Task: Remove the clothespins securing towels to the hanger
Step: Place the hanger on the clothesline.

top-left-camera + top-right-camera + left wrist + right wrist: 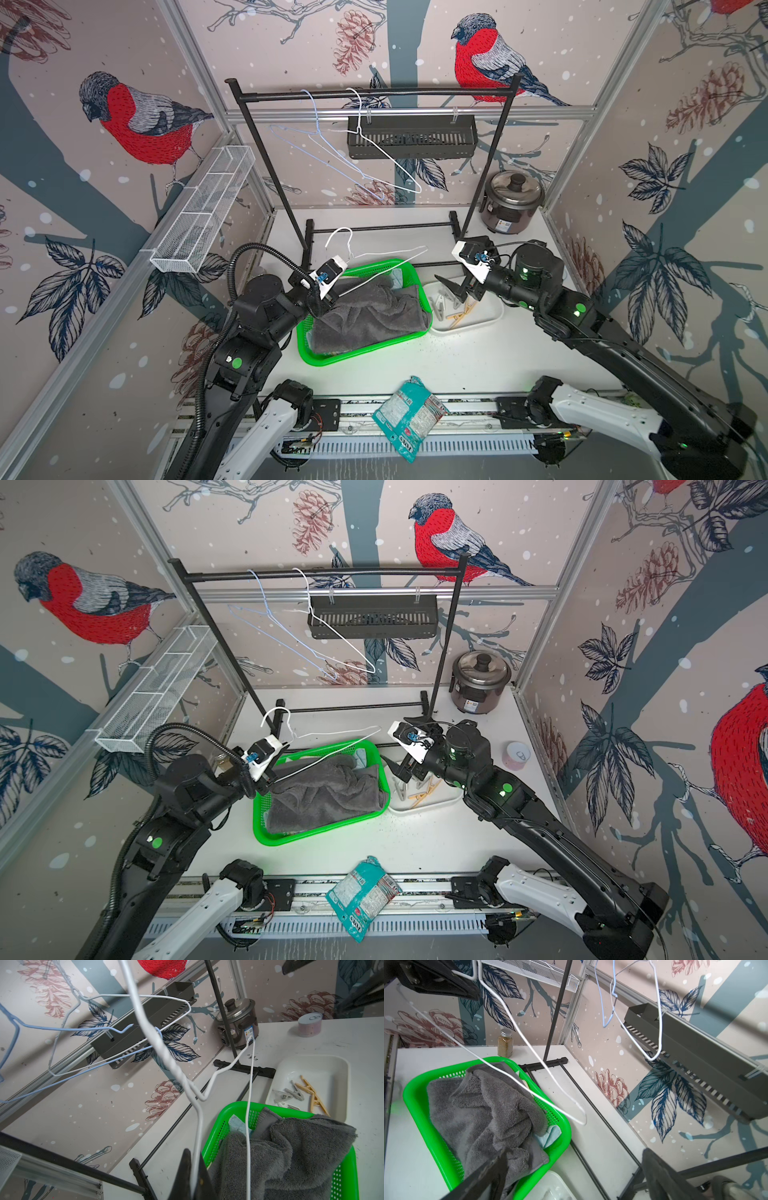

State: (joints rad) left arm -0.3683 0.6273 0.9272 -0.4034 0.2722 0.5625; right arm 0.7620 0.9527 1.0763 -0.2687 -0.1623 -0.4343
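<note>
Left gripper (pixel 331 297) clamps bare hanger (pixel 386 259) above basket (pixel 361 355), frame centre; towels (pixel 365 320) lie inside. Right gripper (pixel 459 291) jaws wide over tray (pixel 494 316) collecting clothespins (pixel 453 309).

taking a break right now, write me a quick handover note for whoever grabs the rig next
Left gripper: shut on a bare white wire hanger, held over the green basket.
Right gripper: open, empty, above the white tray.
Clothespins: wood and grey ones lie in the tray; none visible on any hanger.
Towels: dark grey towel on top in the basket, light blue towel under it.
Done: pins and towels look off; blue hanger and second white hanger hang bare on the rack.
Left: probably only putting the held hanger away.
</note>
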